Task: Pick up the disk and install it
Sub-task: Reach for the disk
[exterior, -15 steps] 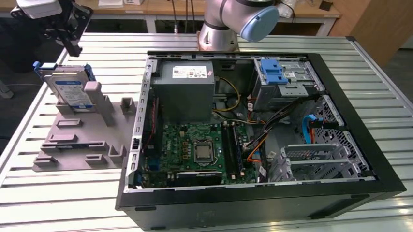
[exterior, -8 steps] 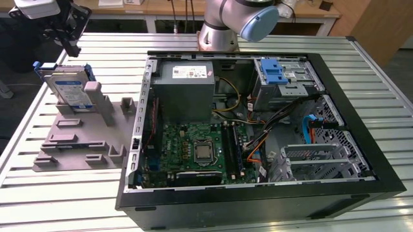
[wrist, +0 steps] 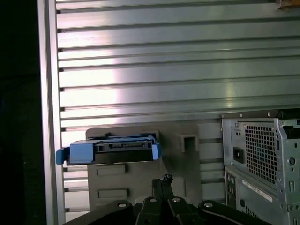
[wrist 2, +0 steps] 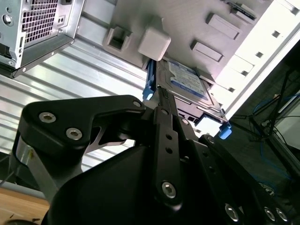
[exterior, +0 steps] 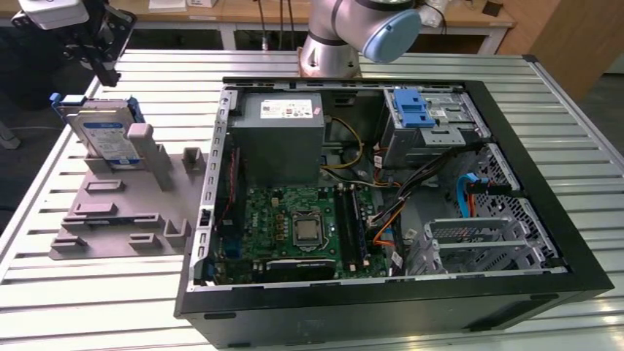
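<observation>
The disk (exterior: 104,136) stands on edge in a slot of the grey fixture plate (exterior: 117,219), at the exterior view's left. It is a silver drive with a blue-and-white label in a blue carrier. My gripper (exterior: 105,74) hangs just above and behind its top edge, apart from it, fingers together and holding nothing. In the first wrist view the disk (wrist: 112,150) shows edge-on beyond the shut fingertips (wrist: 161,179). The second wrist view shows the disk's label face (wrist 2: 185,79) just past the gripper (wrist 2: 161,96).
The open computer case (exterior: 546,241) lies on the slatted metal table (exterior: 78,307), right of the fixture. Inside are the grey power supply (exterior: 278,124), the motherboard (exterior: 302,227) and a blue-latched drive cage (exterior: 424,110). The arm's base (exterior: 332,51) stands behind the case.
</observation>
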Available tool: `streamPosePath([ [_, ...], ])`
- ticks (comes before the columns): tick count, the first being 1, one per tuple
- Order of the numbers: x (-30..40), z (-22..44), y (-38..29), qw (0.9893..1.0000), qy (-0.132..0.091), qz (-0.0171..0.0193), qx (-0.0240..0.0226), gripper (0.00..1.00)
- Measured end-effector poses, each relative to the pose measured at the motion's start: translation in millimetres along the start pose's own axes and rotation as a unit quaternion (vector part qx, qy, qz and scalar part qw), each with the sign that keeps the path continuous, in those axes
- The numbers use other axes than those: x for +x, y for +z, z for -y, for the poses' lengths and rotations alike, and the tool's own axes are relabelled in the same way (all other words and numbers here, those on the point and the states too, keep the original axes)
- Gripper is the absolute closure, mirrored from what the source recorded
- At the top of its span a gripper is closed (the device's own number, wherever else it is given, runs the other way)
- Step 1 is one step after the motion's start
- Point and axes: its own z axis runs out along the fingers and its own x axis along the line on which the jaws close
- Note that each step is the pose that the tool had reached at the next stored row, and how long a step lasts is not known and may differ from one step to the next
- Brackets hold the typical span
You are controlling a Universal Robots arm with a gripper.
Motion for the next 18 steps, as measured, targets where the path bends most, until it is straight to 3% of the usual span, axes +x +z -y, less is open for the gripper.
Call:
streamPosePath([
  [18, 28.0, -1.3, 2.0, 1.0, 0.0, -0.0016, 0.0001, 0.89],
])
